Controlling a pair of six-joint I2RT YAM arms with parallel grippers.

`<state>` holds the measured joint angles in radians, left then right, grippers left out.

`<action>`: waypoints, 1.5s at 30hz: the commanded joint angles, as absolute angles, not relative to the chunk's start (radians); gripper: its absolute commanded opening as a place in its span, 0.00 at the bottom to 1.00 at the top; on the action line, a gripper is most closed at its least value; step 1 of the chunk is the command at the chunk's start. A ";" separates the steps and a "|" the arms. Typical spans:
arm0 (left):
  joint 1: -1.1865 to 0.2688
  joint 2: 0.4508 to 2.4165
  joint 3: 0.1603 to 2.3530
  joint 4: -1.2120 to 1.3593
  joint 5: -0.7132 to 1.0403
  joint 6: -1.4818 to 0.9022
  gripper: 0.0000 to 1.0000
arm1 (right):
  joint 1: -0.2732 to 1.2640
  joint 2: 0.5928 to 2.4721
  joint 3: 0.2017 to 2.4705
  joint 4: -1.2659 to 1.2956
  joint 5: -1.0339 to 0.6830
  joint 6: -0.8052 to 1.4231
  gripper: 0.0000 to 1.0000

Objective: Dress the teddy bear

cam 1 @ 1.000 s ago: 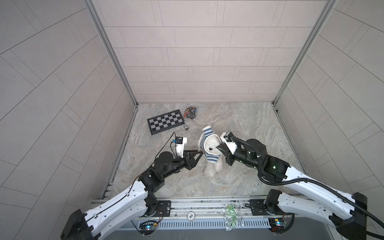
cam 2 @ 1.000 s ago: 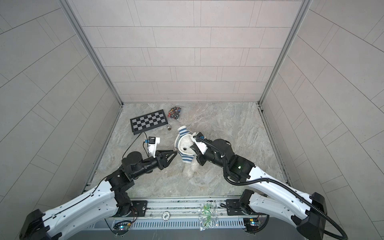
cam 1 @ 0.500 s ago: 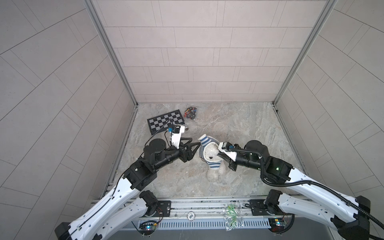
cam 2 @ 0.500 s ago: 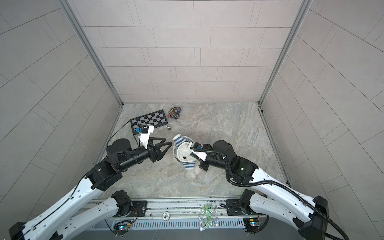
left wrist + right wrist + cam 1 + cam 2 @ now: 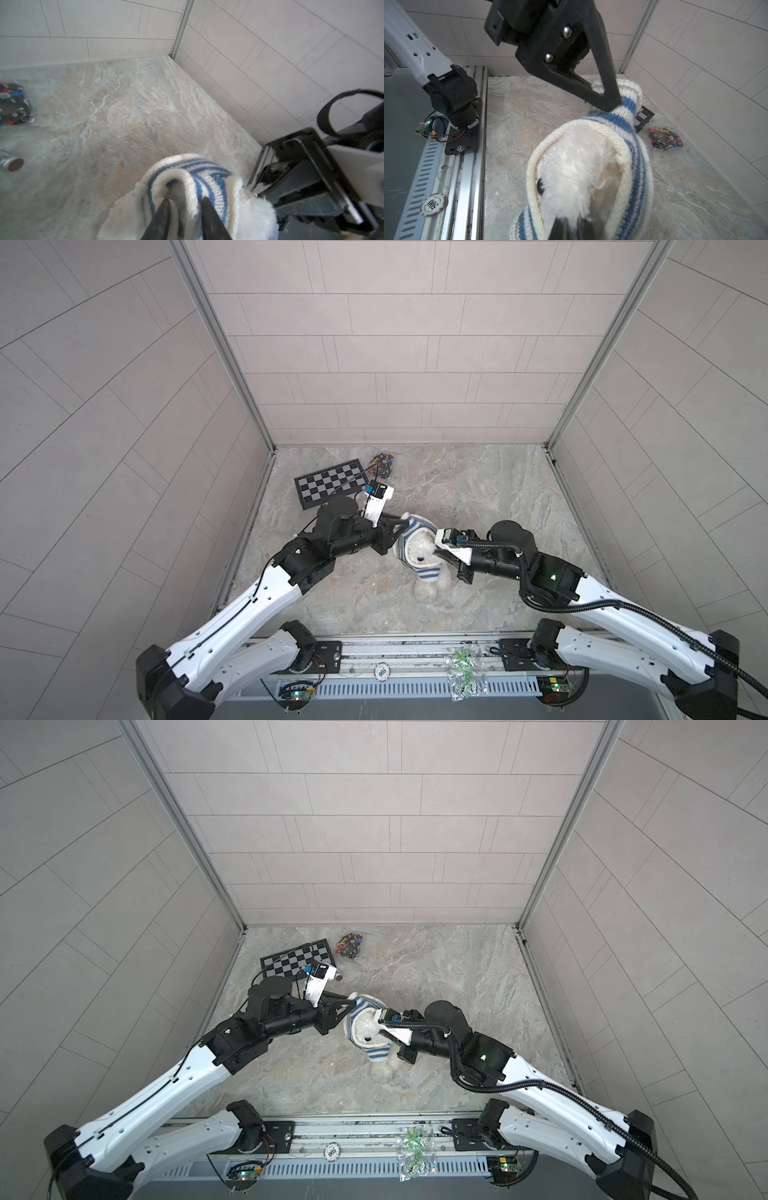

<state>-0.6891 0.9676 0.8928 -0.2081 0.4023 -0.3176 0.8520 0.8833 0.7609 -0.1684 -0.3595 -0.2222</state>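
The teddy bear (image 5: 420, 551) hangs between my two grippers in both top views, its white legs (image 5: 384, 1071) drooping to the floor. A blue-and-white striped shirt (image 5: 415, 524) is pulled over its head like a hood, and its face (image 5: 577, 166) shows through the shirt (image 5: 639, 178) opening. My left gripper (image 5: 185, 200) is shut on a fold at the shirt's top end (image 5: 207, 166), as the right wrist view confirms for the left gripper (image 5: 610, 104). My right gripper (image 5: 570, 223) is shut on white fur below the bear's face.
A checkerboard (image 5: 330, 488) and a bag of small coloured parts (image 5: 383, 460) lie at the back left. A small metal cylinder (image 5: 338, 977) sits beside them. A poker chip (image 5: 381, 672) and a clear bag (image 5: 461, 672) rest on the front rail. Tiled walls enclose three sides.
My left gripper moved in from beside the shirt and closed on its top end. The right gripper moved the bear a little toward the front while staying shut.
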 commanded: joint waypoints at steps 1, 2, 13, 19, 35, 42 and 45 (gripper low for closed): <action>-0.684 0.961 0.900 -0.180 0.428 -0.311 0.13 | 0.854 0.890 0.767 -0.150 -0.373 -0.258 0.00; -0.684 0.956 0.896 -0.179 0.423 -0.314 0.08 | 0.854 0.890 0.767 -0.150 -0.368 -0.258 0.00; -0.423 0.888 0.754 -0.091 0.415 -0.477 0.00 | 0.870 0.824 0.742 -0.126 -0.344 -0.273 0.00; -0.374 0.904 0.712 -0.083 0.432 -0.479 0.00 | 0.905 0.779 0.721 -0.102 -0.339 -0.291 0.00; -0.313 0.896 0.579 -0.063 0.379 -0.505 0.00 | 0.913 0.704 0.681 -0.046 -0.336 -0.287 0.00; -0.397 0.854 0.591 -0.018 0.467 -0.494 0.00 | 0.914 0.740 0.693 -0.064 -0.327 -0.283 0.00; -0.421 0.834 0.580 0.022 0.539 -0.525 0.03 | 0.919 0.756 0.699 -0.060 -0.337 -0.285 0.00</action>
<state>-0.4164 0.8566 0.6003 -0.0250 0.5598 -0.5148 0.9100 0.7631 0.6662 -0.0860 -0.3080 -0.2626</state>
